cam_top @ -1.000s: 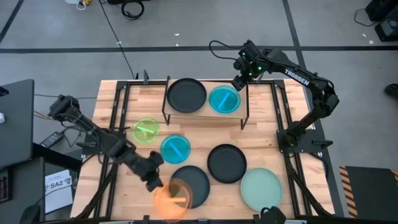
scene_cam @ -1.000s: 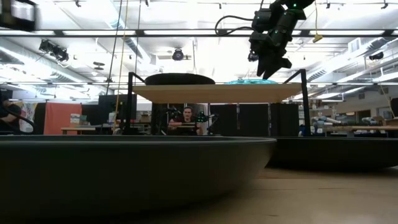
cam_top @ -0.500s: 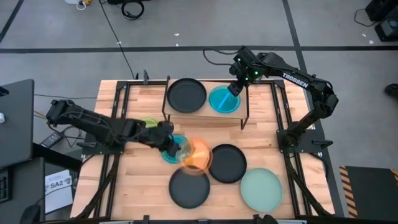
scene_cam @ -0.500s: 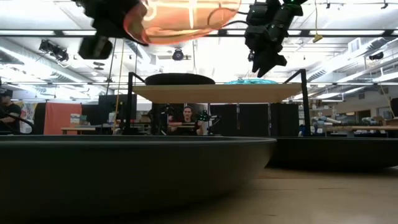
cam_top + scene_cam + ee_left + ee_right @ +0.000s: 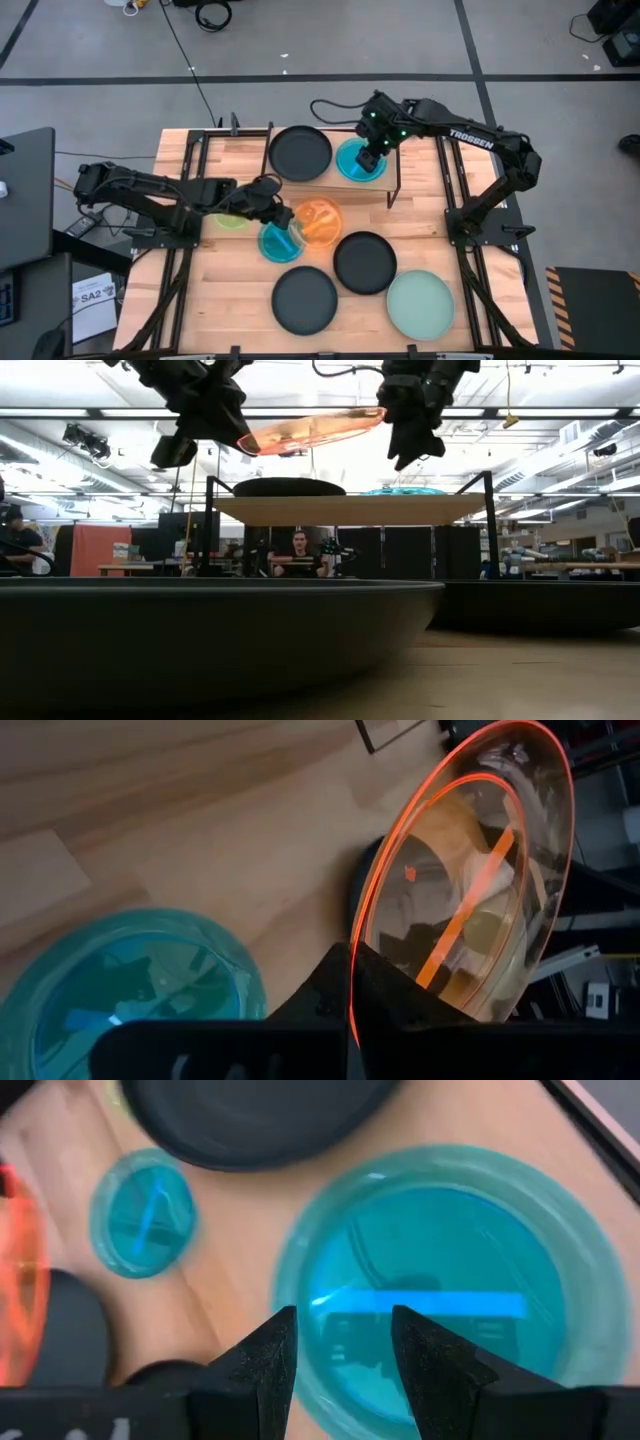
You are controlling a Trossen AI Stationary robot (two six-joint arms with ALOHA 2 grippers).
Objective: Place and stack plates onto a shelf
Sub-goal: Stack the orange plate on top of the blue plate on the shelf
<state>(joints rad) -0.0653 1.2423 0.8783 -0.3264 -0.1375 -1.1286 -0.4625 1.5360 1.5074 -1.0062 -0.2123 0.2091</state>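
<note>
I have the orange plate [image 5: 318, 221] pinched by its rim in my left hand [image 5: 285, 215], lifted clear of the tabletop [image 5: 440, 225] and tilted in the air. It hangs in front of the shelf [image 5: 328, 178], just above and beside the blue plate on the tabletop [image 5: 279, 240]. An edge grip is the only way to carry something this flat, which I take to be why it tips.

On the shelf, a black plate [image 5: 300, 153] fills one half and a second blue plate [image 5: 358, 161] lies in the other. My right hand [image 5: 372, 158] hovers over that one with its fingers [image 5: 265, 1355] spread and nothing between them.

The lime plate [image 5: 231, 216] is half hidden under my left arm. Two more black plates [image 5: 365, 262] and the mint plate [image 5: 420, 304] wait nearer the front edge.
</note>
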